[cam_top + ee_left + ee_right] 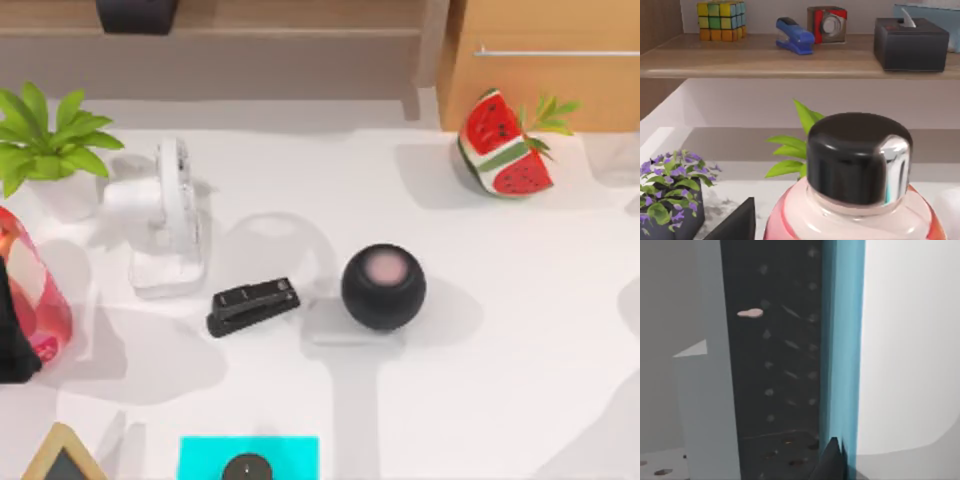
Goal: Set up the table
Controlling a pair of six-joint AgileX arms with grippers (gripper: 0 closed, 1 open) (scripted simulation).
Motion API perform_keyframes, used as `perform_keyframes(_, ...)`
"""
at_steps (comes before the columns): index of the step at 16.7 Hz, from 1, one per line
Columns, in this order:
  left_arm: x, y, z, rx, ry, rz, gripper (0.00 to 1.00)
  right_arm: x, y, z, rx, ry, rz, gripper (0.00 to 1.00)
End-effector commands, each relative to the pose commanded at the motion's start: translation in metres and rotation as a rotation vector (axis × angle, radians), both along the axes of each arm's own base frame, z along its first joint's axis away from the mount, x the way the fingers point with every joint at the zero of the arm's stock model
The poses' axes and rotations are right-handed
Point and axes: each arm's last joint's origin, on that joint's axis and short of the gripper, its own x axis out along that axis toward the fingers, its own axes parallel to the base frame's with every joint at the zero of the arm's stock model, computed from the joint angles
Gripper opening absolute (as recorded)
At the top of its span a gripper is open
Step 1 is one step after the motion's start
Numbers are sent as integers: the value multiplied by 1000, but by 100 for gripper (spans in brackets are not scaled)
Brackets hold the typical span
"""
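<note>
The white table (520,330) spans the top view. At its far left edge a pink-red bottle (40,290) with a black cap (857,155) stands or hangs close under the left wrist camera. My left gripper (12,335) is a dark shape right against the bottle. In the middle lie a black stapler (252,305) and a black round speaker (383,287) on a pale pad. My right gripper (832,460) shows as a dark tip in front of a dark panel with a blue edge (842,340).
A green potted plant (45,140) and a white fan (172,215) stand at the left, and a watermelon ornament (503,145) at the back right. A cyan mat (250,455) and small chalkboard (62,460) sit at the front. The wooden shelf (790,57) holds several items.
</note>
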Motion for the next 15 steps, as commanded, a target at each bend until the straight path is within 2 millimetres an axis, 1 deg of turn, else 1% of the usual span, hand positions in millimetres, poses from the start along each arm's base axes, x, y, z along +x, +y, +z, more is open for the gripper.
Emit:
perform_keyframes(1, 0, 0, 0, 0, 0, 0, 100, 0, 0, 0, 0, 0, 0, 0)
perform_keyframes(14, 0, 0, 0, 0, 0, 0, 100, 0, 0, 0, 0, 0, 0, 98)
perform_keyframes(15, 0, 0, 0, 0, 0, 0, 100, 0, 0, 0, 0, 0, 0, 100)
